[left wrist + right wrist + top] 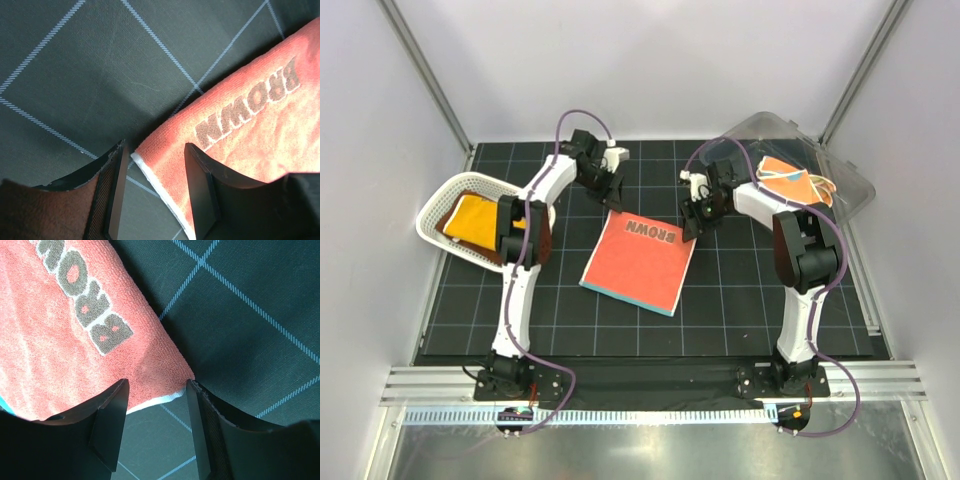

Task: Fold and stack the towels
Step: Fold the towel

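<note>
While red-orange towel (638, 262) lies flat, left pincer (156, 150) and right pincer (157, 386) straddle its far corners, jaws parted.

red-orange towel (638, 262), grey-brown lettering, white and teal edges; desk (740, 290) under it black with pale grid lines; left of the towel, white mesh basket (428, 215) with yellow-orange towel (475, 217); right, orange-and-white towel (782, 168).
</note>
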Controlling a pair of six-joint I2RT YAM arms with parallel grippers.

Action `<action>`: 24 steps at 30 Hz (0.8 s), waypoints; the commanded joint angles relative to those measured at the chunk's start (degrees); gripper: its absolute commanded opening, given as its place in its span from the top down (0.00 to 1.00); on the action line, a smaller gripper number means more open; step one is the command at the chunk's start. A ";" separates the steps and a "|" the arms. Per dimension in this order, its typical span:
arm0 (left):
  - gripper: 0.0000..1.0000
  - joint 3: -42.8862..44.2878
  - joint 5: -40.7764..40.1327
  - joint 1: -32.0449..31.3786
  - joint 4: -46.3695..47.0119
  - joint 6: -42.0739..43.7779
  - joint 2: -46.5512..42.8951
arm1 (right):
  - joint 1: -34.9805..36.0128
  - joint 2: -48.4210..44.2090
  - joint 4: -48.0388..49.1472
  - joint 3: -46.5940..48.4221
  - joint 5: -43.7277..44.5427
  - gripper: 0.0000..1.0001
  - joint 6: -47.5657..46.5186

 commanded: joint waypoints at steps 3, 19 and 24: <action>0.49 2.25 0.97 0.33 -1.07 1.06 1.91 | 0.05 0.16 -0.70 1.40 2.94 0.41 -1.17; 0.71 3.30 -0.70 0.15 -2.39 1.76 2.71 | -0.03 -0.37 1.49 0.00 1.28 0.71 -1.17; 1.00 4.09 -0.44 -0.02 -1.08 -0.16 1.92 | 0.05 -2.21 3.41 -0.18 7.17 0.99 -1.69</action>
